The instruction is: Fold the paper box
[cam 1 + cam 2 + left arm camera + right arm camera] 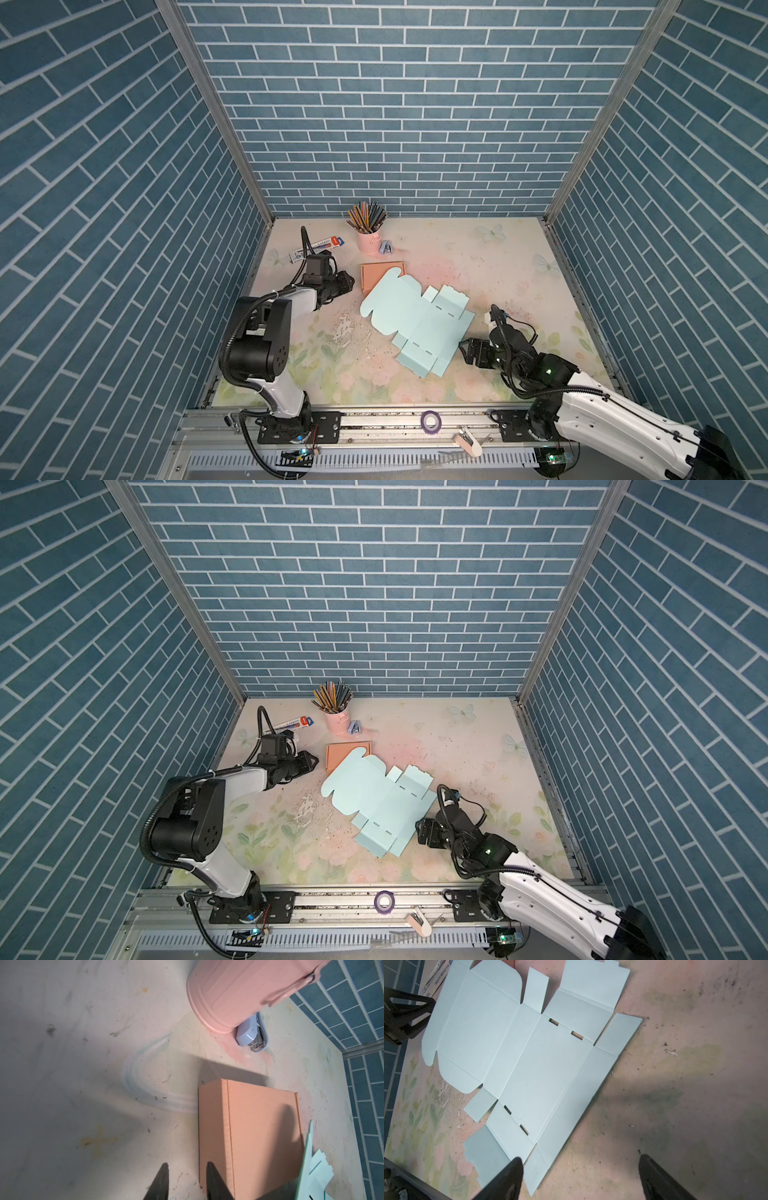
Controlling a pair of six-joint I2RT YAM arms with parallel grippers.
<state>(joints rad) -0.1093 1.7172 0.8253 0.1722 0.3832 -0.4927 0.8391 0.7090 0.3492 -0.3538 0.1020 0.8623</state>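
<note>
Pale-blue card is the whole job: the paper box lies as a flat, unfolded blank in the middle of the table, and in both top views its far rounded flap overlaps a corner of an already made orange box. The right pincer sits low at the blank's near right edge with its jaws wide apart and empty; in its wrist view one fingertip shows over the corner flap. The left pincer is beside the orange box, clear of the blank, with its jaws only narrowly apart and nothing between them. The step in hand looks like taking a first hold on a side panel. Thin card lying flat gives little to grab, so the right finger should probably slip under the edge at a shallow angle. The sheet will likely skate, so the left pincer would do best pressing on the centre panel. Lift along the scored crease, not across it, and keep the flap from dragging the orange box.
</note>
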